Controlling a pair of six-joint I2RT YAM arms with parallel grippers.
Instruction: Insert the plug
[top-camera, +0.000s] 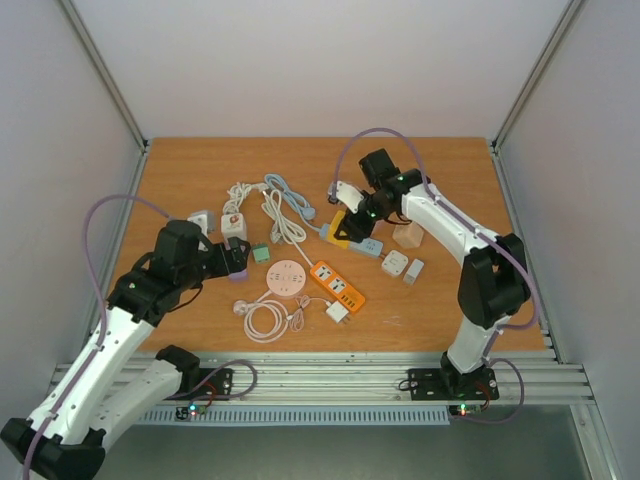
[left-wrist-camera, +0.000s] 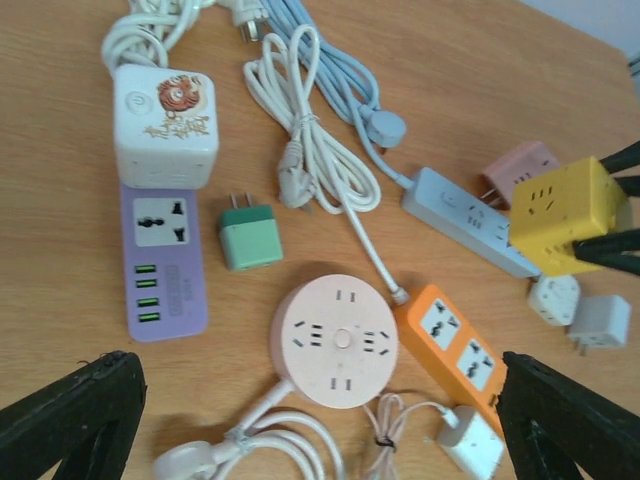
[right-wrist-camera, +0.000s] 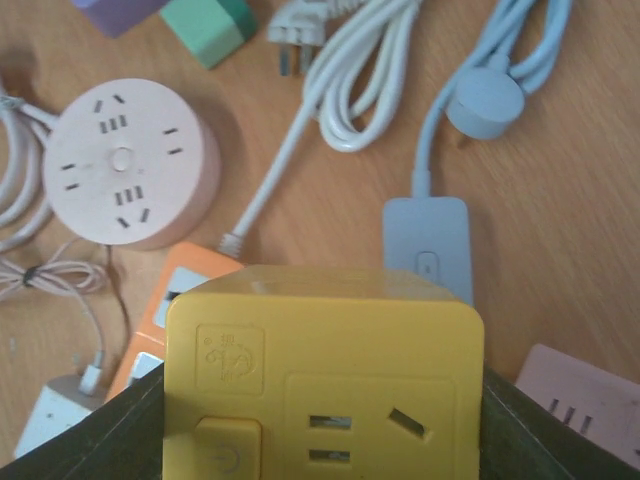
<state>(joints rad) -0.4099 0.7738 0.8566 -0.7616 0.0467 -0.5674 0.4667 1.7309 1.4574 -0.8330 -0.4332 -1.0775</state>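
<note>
Your left hand (left-wrist-camera: 315, 400) wide, empty, near green adapter (left-wrist-camera: 250, 240); your right hand (right-wrist-camera: 320, 440) grips yellow cube socket (right-wrist-camera: 330, 330). Risk: cube twists under push, prongs miss slots.

yellow socket cube (right-wrist-camera: 320, 380) cropped, pink adapter (right-wrist-camera: 585, 395) cropped

Robot lab cell, not a home or shop. Wood-top table (top-camera: 450, 310) boxed in by plain white panels (top-camera: 300, 60) on aluminium frame posts (top-camera: 105, 70). Left arm (top-camera: 130, 320) and right arm (top-camera: 450, 225) sit bolted to an aluminium extrusion rail (top-camera: 330, 375) at the near edge. A purple cable (top-camera: 88, 240) loops off each arm, and status lights (top-camera: 190, 410) glow at the bases. The tabletop carries a mixed lot of mains hardware: orange power strip (top-camera: 338, 285), round pink socket (top-camera: 286, 278), purple USB strip (left-wrist-camera: 165, 265), blue strip (left-wrist-camera: 465, 220), green charger (left-wrist-camera: 250, 240), yellow cube socket (right-wrist-camera: 320, 380).
</note>
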